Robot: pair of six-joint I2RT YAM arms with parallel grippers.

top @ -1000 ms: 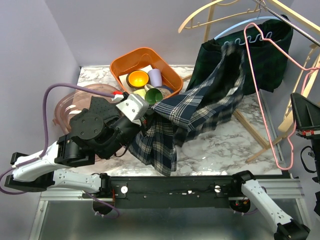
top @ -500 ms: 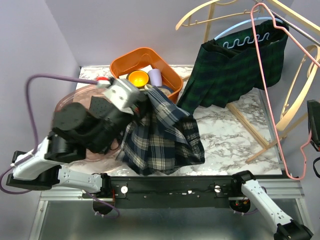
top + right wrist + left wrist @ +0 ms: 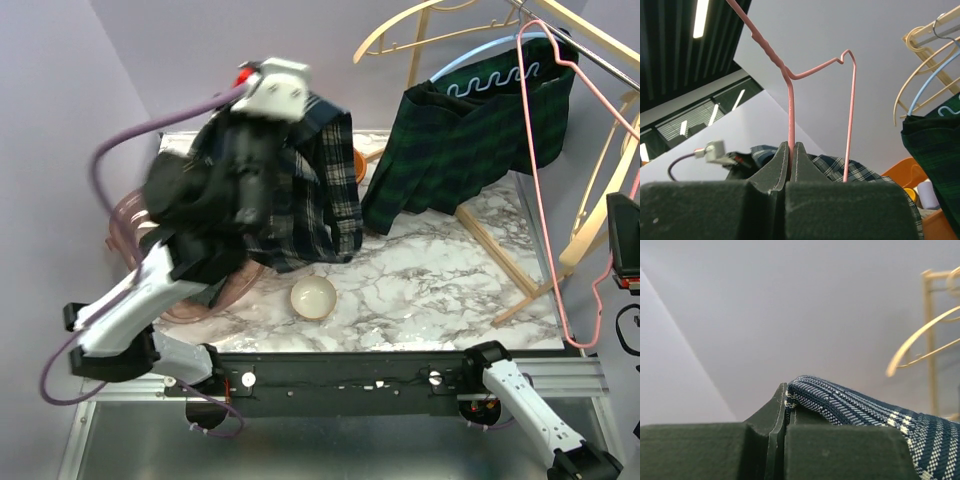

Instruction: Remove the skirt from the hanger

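Observation:
The navy plaid skirt (image 3: 312,190) hangs free from my raised left gripper (image 3: 305,105), which is shut on its edge; the left wrist view shows the fabric (image 3: 850,402) pinched between the jaws. The pink wire hanger (image 3: 545,180) is bare and off the skirt, at the right. My right gripper (image 3: 791,145) is shut on the hanger's wire (image 3: 790,110); in the top view it is mostly out of frame at the right edge.
A dark green plaid skirt (image 3: 470,130) hangs on a blue hanger (image 3: 480,50) on the wooden rack (image 3: 500,250). A cream bowl (image 3: 313,296) lies on the marble table. An orange bin (image 3: 357,160) sits behind the skirt, a pink tub (image 3: 130,215) at left.
My left arm has swung up and back, lifting the navy skirt off the table. The cream bowl has come into view. The pink hanger stays free at the right.

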